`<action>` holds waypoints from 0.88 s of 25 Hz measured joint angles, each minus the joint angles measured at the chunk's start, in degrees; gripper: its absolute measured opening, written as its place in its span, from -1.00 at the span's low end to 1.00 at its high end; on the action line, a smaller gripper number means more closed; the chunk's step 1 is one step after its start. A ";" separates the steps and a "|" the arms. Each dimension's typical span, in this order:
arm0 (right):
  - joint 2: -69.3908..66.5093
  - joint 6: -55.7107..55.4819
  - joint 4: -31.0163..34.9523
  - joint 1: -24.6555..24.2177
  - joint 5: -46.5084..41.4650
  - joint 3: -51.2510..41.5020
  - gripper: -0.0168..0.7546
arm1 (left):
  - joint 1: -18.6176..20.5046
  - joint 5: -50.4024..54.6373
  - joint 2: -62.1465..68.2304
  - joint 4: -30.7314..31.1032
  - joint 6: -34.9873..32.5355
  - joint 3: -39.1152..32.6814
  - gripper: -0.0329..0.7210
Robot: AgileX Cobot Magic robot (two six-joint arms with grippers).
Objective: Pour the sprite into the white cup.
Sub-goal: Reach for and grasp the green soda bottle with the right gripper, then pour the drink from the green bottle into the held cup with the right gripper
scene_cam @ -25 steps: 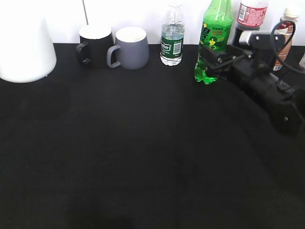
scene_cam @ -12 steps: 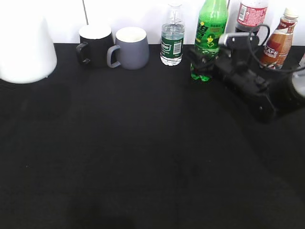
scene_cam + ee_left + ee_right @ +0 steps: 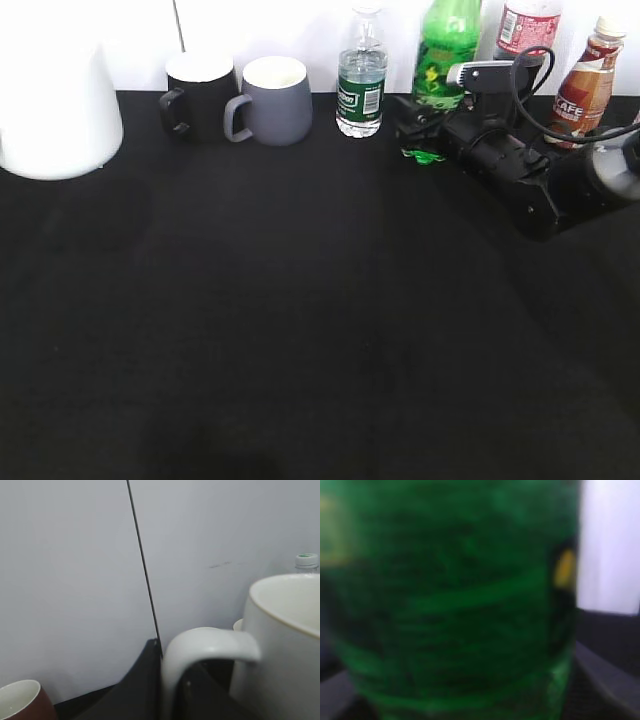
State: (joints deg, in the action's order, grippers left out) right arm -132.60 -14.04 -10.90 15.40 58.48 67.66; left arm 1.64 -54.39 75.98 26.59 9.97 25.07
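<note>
Right gripper (image 3: pixel 420 122) hides sprite (image 3: pixel 446 45) lower half, grip state unclear; left gripper unseen.

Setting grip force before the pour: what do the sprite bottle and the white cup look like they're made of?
The sprite bottle: likely thin plastic, glossy and see-through green; light passes through its upper body, and a printed label wraps it. The white cup: probably glazed ceramic, smooth off-white, with a thick rim and a chunky loop handle. Neither can be confirmed by look alone.
</note>
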 joint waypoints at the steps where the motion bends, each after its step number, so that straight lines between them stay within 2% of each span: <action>1: -0.06 0.00 0.30 0.00 1.13 0.00 0.31 | 0.00 0.00 0.00 0.00 0.00 0.00 -0.82; 3: -0.17 0.00 0.40 0.00 1.45 0.00 0.10 | 0.00 0.05 0.00 0.05 0.00 0.00 -0.82; 10: -0.07 0.00 -0.95 0.00 2.19 -0.57 0.09 | 0.00 0.83 0.00 0.49 0.00 0.00 -0.82; 15: 11.20 1.77 -1.71 0.00 0.17 -10.52 0.07 | 0.00 0.66 0.00 2.94 2.39 0.00 -0.82; 18: 21.09 -0.27 -11.49 0.00 -12.04 -15.85 0.07 | 0.00 0.82 0.00 7.28 8.93 0.00 -0.82; 22: 35.91 -8.13 -21.29 0.00 -21.09 -19.86 0.07 | 0.00 0.52 0.00 16.15 18.28 0.00 -0.82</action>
State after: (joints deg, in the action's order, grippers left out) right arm -96.69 -22.17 -32.18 15.40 37.39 47.80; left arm 1.64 -53.87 75.98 42.74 28.25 25.07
